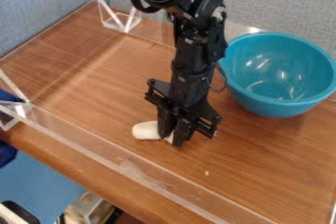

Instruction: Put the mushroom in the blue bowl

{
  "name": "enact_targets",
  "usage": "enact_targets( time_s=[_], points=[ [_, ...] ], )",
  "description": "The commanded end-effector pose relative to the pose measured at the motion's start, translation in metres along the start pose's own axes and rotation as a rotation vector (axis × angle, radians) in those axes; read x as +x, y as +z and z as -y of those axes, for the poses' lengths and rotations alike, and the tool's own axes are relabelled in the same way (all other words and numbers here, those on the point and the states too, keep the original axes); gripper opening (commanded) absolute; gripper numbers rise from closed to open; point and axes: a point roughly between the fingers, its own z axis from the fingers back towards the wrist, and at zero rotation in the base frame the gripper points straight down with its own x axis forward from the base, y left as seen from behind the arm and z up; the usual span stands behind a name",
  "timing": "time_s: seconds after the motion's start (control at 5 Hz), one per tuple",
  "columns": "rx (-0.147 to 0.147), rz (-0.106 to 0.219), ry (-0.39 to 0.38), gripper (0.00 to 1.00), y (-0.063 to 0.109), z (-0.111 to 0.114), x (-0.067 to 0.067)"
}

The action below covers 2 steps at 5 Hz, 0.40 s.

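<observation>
Starting at the near edge, a clear low wall (92,159) bounded the wooden table (79,81) along the lower left of the frame. Just beyond it, at centre frame, the mushroom (143,131) lay on the wood, only its cream stem end showing; the cap was hidden behind the gripper (182,136), which pointed straight down over it. The jaws stood narrowed about that hidden end, but whether they had closed onto the mushroom could not be told from this view.

Judgement on handling: the item appeared to be a small, light, rigid plastic toy with a smooth skin, unlikely to crush but liable to squirt sideways or roll under a pinch on its rounded cap. The junction of stem and cap, or the stem itself, looked the surer place to hold.

Farther back, at right of frame, the blue bowl (308,95) stood upright and empty, well apart from the mushroom.
</observation>
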Motion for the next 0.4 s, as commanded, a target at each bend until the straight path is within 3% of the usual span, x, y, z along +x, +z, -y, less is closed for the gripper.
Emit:
enact_targets(
  time_s=[0.0, 0.2],
  points=[
    [0.006, 0.044, -0.01, 0.0, 0.0023, -0.0029, 0.0072],
    [0.011, 0.053, -0.062, 0.0, 0.0045, 0.0035, 0.006]
  ],
)
